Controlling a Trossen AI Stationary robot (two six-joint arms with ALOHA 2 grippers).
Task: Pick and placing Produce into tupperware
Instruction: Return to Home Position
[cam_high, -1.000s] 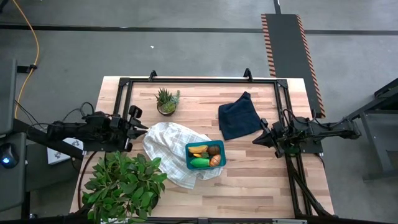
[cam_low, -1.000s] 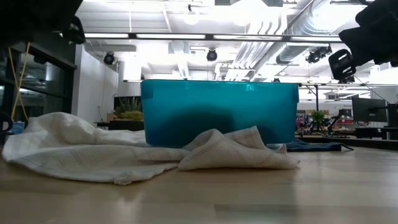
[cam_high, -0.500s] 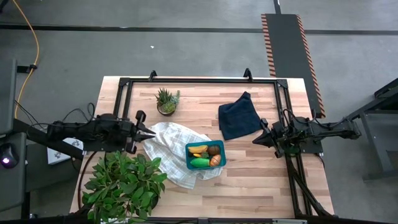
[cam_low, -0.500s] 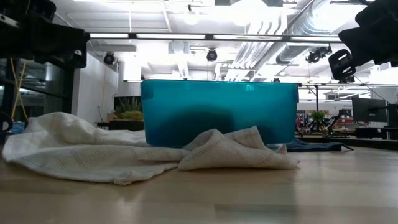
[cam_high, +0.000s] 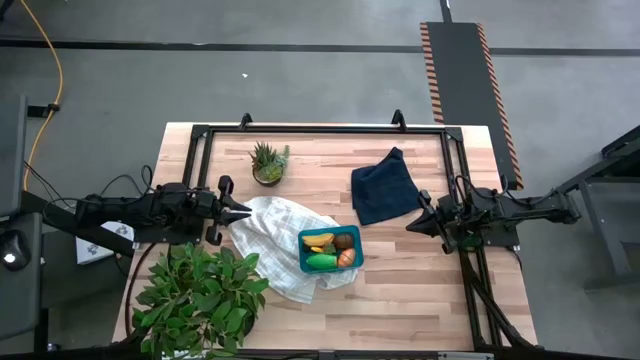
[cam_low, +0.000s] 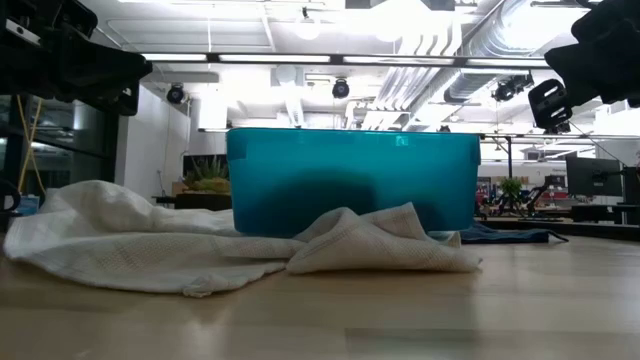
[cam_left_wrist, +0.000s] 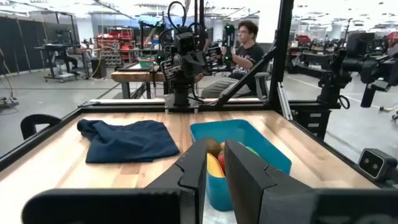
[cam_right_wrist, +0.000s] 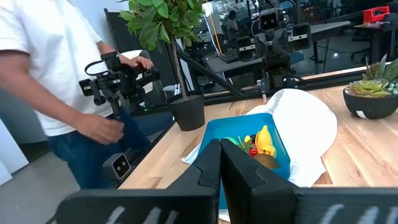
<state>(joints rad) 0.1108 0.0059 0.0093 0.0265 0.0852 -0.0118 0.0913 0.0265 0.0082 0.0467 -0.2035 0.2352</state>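
Bright overhead glare — soft shadows

In the low view the tupperware (cam_low: 352, 180) wall hides the produce inside. The white cloth (cam_low: 150, 245) covers its base there. From above, the produce (cam_high: 330, 250) pieces can be told apart. The leafy plant (cam_high: 195, 295) hides the surface corner beneath it.

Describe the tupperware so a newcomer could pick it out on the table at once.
Start from the wooden table in the high view and find the crumpled white cloth near its middle. The tupperware sits on that cloth's right part, an open teal-blue rectangular box with toy produce inside. Unlike the dark navy cloth nearby, it is rigid and walled.
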